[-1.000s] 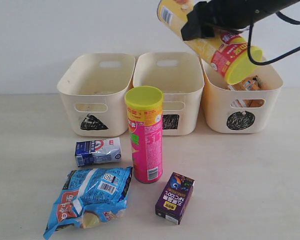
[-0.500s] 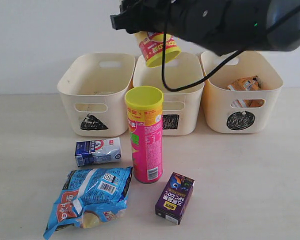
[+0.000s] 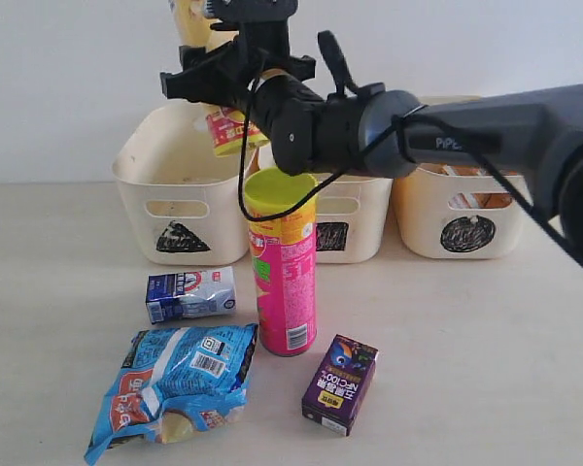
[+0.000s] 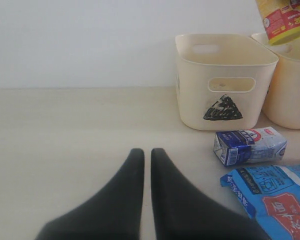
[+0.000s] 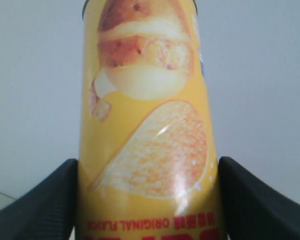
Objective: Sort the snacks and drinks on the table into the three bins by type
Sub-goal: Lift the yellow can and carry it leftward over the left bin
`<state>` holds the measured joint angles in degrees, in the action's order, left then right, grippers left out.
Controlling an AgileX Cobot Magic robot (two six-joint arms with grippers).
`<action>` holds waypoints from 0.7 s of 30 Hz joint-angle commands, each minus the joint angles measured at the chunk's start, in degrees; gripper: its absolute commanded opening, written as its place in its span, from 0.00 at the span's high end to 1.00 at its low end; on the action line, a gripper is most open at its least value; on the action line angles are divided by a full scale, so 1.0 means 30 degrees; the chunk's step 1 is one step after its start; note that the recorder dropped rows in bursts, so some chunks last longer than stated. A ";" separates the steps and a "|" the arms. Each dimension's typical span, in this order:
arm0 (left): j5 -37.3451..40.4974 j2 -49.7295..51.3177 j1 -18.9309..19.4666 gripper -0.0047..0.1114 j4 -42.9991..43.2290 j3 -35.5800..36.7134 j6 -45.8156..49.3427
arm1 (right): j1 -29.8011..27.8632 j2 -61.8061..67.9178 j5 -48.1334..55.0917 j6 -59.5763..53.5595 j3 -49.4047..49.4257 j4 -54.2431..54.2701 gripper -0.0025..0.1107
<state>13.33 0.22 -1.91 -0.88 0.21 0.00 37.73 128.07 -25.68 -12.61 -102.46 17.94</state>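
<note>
The right arm [image 3: 466, 126] spans the upper middle of the exterior view, barring the way above the square bin [image 3: 364, 225] and the upright pink-red canister [image 3: 284, 272]. Bare table [image 3: 486, 349] at lower right and far left gives free passage.

Four snacks [image 3: 284, 282], two drinks [image 3: 189, 294], three bins [image 3: 141, 194]
</note>
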 commanded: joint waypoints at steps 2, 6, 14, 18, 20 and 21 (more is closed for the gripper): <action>-0.0139 -0.0074 0.0045 0.93 -0.0126 -0.0072 -0.0129 | 0.0021 0.1952 -0.1384 0.1258 -0.1728 -0.0186 0.98; -0.0139 -0.0074 0.0045 0.93 -0.0126 -0.0072 -0.0129 | 0.0188 0.2476 -0.3318 0.1172 -0.1881 -0.0374 0.98; -0.0139 -0.0074 0.0045 0.93 -0.0126 -0.0072 -0.0129 | 0.0231 0.2621 -0.3034 0.1172 -0.1881 -0.1876 0.98; -0.0139 -0.0074 0.0045 0.93 -0.0126 -0.0072 -0.0129 | 0.0272 0.2360 -0.2123 0.0982 -0.1881 -0.1876 0.98; -0.0139 -0.0074 0.0045 0.93 -0.0126 -0.0072 -0.0129 | 0.0272 0.2281 -0.1770 0.0851 -0.1881 -0.1876 0.98; -0.0139 -0.0074 0.0045 0.93 -0.0126 -0.0072 -0.0129 | 0.0272 0.2281 -0.1770 0.0851 -0.1881 -0.1876 0.98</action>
<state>13.33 0.22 -1.91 -0.88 0.21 0.00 38.23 134.78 -31.68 -9.36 -108.40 12.52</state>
